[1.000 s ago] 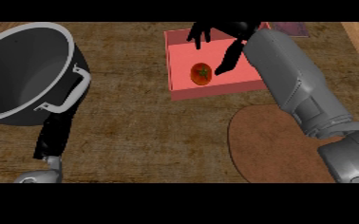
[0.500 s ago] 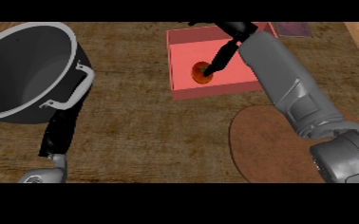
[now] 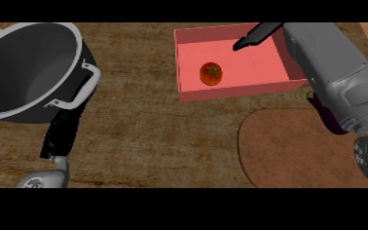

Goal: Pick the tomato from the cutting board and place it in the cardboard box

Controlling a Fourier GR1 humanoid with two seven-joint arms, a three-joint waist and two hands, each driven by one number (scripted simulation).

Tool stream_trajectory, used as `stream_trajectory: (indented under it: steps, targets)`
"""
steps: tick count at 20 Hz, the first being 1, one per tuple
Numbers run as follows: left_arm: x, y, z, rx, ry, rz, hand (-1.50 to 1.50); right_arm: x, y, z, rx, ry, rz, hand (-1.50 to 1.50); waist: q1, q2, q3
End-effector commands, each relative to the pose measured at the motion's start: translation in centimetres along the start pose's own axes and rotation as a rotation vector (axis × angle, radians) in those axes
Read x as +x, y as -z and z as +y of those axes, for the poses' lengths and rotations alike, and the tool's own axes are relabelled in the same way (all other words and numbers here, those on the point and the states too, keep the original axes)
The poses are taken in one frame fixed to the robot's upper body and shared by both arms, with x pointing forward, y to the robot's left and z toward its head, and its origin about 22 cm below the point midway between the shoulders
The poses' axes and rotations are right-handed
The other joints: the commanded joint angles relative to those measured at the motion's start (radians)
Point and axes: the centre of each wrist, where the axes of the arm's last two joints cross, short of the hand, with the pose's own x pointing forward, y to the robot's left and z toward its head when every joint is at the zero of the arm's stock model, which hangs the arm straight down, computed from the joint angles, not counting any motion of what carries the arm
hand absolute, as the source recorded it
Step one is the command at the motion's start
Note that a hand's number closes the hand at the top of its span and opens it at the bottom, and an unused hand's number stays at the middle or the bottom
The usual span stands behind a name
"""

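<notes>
A wooden counter [image 3: 144,141] is seen from above, with a large grey pot [image 3: 39,70] at the left and a round brown cutting board [image 3: 302,148] at the lower right. The pink cardboard box [image 3: 188,96] holds the tomato [image 3: 211,73]. Above it the right hand [image 3: 253,38] is kept apart from it, fingers straight and pressed together. The left hand [image 3: 61,131] is held flat near the pot, fingers extended

R forearm comes in from lower-right edge, runs up the view's right side; grey, bulky. R hand [image 3: 256,35] shows only as black straight fingers pointing down-left, holding nothing. L hand [image 3: 61,134] sits at lower left, black, fingers straight, pointing up; grey wrist below it at bottom edge.
</notes>
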Motion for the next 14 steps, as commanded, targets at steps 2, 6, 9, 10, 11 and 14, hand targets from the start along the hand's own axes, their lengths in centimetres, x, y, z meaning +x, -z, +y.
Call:
stream_trajectory:
  steps: [2, 6, 9, 10, 11, 14]
  targets:
    - [0.4, -0.1, -0.2, -0.004, 0.004, -0.031, 0.0, 1.7, -2.9, -4.9, -0.176, 0.054, 0.011, -1.5, 0.025, 0.012, 0.001]
    - [0.9, 0.4, 0.2, -0.01, 0.002, -0.047, 0.0, 2.1, -6.9, -8.8, -0.256, 0.063, -0.002, -1.5, 0.04, 0.035, 0.003]
    - [1.2, 0.8, -0.3, -0.032, -0.008, -0.038, 0.0, 3.4, -8.8, -11.1, -0.267, 0.066, -0.007, -1.5, 0.037, 0.037, 0.004]
    - [0.9, 0.2, -0.3, -0.028, 0.006, -0.054, 0.0, 3.3, -8.9, -11.1, -0.262, 0.065, 0.015, -1.5, 0.056, 0.034, 0.004]
    - [1.9, 1.0, 0.2, -0.017, 0.012, -0.064, 0.0, 3.2, -10.1, -11.8, -0.276, 0.053, 0.001, -1.5, 0.053, 0.046, 0.007]
    - [1.5, 1.0, -0.3, -0.026, 0.005, -0.061, 0.0, 4.4, -11.0, -13.0, -0.257, 0.028, -0.005, -1.5, 0.06, 0.05, 0.007]
